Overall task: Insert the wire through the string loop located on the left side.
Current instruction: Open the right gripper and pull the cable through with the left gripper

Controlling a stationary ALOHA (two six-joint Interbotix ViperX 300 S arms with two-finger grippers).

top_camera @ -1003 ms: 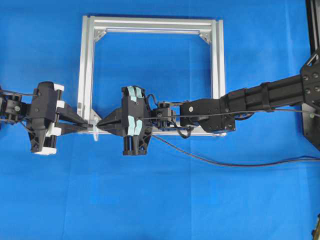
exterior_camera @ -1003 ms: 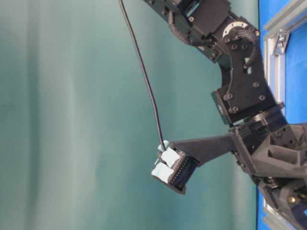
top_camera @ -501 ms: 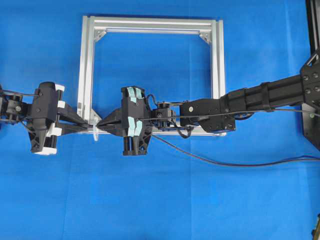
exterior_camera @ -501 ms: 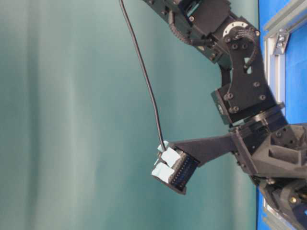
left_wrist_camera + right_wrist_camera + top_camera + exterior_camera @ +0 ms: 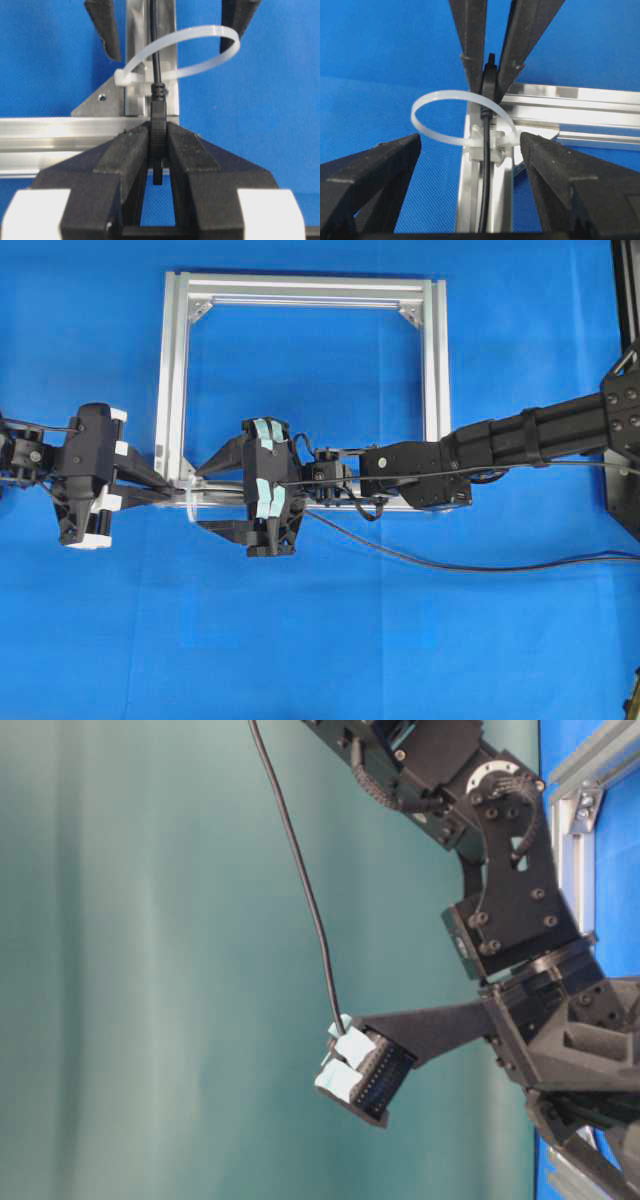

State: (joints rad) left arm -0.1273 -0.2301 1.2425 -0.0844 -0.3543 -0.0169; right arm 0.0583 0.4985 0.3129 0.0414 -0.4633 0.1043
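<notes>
Left end effector (image 5: 158,150) clenched on the wire (image 5: 154,50) through the string loop (image 5: 200,37), right end effector (image 5: 470,165) released

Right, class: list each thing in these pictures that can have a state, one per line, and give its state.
left gripper: shut on the wire's plug.
right gripper: open, fingers spread either side of the loop, holding nothing.
wire: threaded through the string loop, plug end gripped.
string loop: intact, fixed to the aluminium frame's corner.
aluminium frame: lying flat on the blue surface.
</notes>
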